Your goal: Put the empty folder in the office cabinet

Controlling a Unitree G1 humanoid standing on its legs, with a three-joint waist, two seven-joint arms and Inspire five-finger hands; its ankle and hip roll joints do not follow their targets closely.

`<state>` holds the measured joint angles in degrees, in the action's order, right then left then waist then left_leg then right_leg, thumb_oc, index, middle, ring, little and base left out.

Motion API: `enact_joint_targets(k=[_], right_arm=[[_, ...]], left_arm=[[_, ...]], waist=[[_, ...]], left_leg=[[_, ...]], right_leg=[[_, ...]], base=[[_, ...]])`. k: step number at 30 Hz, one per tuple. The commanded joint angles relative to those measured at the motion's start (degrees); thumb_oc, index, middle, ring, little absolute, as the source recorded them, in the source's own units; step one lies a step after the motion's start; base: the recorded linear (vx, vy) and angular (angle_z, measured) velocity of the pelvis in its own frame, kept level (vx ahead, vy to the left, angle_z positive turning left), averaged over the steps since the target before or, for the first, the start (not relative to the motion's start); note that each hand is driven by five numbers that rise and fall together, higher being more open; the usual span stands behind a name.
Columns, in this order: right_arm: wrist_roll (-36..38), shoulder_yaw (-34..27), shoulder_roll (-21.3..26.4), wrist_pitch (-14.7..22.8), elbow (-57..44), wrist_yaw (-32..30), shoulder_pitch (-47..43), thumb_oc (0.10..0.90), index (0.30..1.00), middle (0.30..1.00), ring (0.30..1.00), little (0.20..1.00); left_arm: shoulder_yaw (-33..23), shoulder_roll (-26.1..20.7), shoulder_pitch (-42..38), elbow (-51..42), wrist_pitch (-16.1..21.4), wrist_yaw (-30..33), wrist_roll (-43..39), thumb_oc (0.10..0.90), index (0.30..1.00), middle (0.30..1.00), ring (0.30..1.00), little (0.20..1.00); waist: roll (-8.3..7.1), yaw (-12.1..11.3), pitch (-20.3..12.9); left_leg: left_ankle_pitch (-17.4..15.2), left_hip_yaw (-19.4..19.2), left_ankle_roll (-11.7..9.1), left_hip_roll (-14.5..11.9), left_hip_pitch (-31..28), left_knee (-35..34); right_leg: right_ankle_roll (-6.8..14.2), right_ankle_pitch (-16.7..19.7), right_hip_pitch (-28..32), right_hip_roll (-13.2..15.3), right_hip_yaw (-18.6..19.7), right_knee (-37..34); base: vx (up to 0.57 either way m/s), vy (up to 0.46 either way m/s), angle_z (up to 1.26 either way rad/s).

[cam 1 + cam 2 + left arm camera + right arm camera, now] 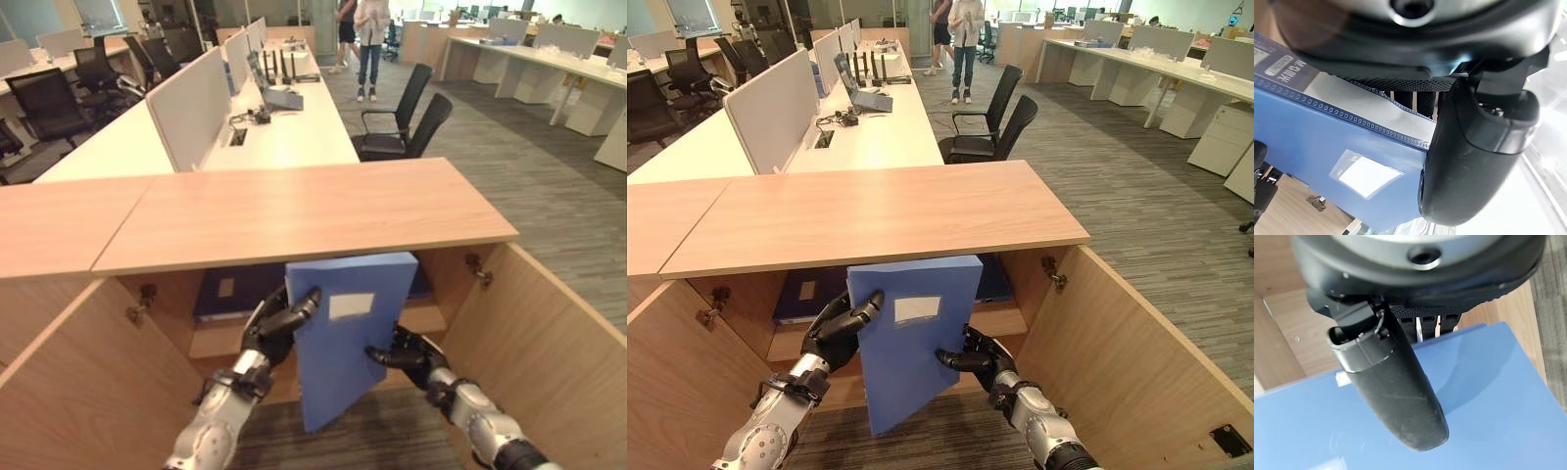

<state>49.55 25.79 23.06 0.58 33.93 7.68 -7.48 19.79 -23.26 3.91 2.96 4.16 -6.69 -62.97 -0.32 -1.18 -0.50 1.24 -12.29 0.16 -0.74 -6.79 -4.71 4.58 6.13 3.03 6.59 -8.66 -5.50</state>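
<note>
Left eye view: the left hand pinches the blue folder upright, the right hand still closing on it, before the open office cabinet. Carrying step; next, I judge, slide it onto the shelf.

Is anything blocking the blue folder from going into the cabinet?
Nothing visible does. Both doors hang open, and the blue folder, pinched by the left hand, is right before the cabinet opening.

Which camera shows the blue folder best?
The left eye view: the whole blue folder shows there, gripped by the left hand before the open cabinet. The right eye view matches. The wrist views show parts of its cover.
</note>
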Motion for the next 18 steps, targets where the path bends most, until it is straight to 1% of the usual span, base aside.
enact_joint_targets(k=[1, 3, 6, 14, 18], right_arm=[[8.1, 3.5, -10.2, 4.0, -10.3, 10.4, -12.6, 0.400, 0.300, 0.300, 0.300, 0.300], [9.3, 4.9, -9.7, 4.0, -11.4, 11.6, -12.6, 0.400, 0.300, 0.300, 0.300, 0.300], [11.0, 5.4, -9.8, 4.0, -11.6, 12.5, -12.2, 0.400, 0.300, 0.300, 0.300, 0.300], [14.0, 5.4, -10.3, 4.3, -12.8, 14.2, -10.8, 0.400, 0.300, 0.300, 0.300, 0.300], [14.4, 8.1, -9.8, 2.9, -13.5, 16.0, -11.5, 0.400, 0.300, 0.300, 0.300, 0.300]], left_arm=[[17.4, 7.9, -8.4, -7.0, -5.1, -13.2, -10.1, 0.400, 0.300, 0.300, 0.300, 0.300], [19.7, 6.8, -8.5, -7.0, -5.9, -14.6, -10.2, 0.400, 0.300, 0.300, 0.300, 0.300], [20.8, 6.1, -8.5, -6.6, -6.4, -15.8, -10.1, 0.400, 0.300, 0.300, 0.300, 0.300], [21.8, 6.9, -7.5, -5.4, -7.6, -17.8, -11.0, 0.400, 0.300, 0.300, 0.300, 0.300], [23.5, 6.8, -7.8, -5.5, -9.5, -20.6, -12.0, 0.400, 0.300, 0.300, 0.300, 0.300]], waist=[[-2.29, 1.1, -1.9], [-2.25, 1.3, -1.9], [-2.29, 1.3, -2.0], [-2.39, 1.5, -1.9], [-2.58, 1.5, -1.8]], left_leg=[[-5.7, 4.1, 0.4, 1.8, -0.2, -0.3], [-5.7, 4.1, 0.4, 1.8, -0.1, -0.3], [-5.7, 4.1, 0.4, 1.8, -0.1, -0.3], [-5.7, 4.0, 0.4, 1.7, 0.0, -0.3], [-5.6, 4.1, 0.3, 1.7, 0.1, -0.3]], right_leg=[[1.1, -3.7, 0.4, -1.9, 0.7, 0.7], [1.1, -3.7, 0.3, -2.0, 0.8, 0.7], [1.1, -3.6, 0.3, -1.9, 0.8, 0.8], [1.1, -3.7, 0.0, -2.0, 0.9, 0.8], [1.0, -3.7, -0.1, -2.1, 1.0, 0.8]], base=[[0.00, 0.000, 0.00], [0.00, 0.000, 0.00], [0.00, 0.000, 0.00], [0.00, 0.000, 0.00], [0.00, 0.000, 0.00]])
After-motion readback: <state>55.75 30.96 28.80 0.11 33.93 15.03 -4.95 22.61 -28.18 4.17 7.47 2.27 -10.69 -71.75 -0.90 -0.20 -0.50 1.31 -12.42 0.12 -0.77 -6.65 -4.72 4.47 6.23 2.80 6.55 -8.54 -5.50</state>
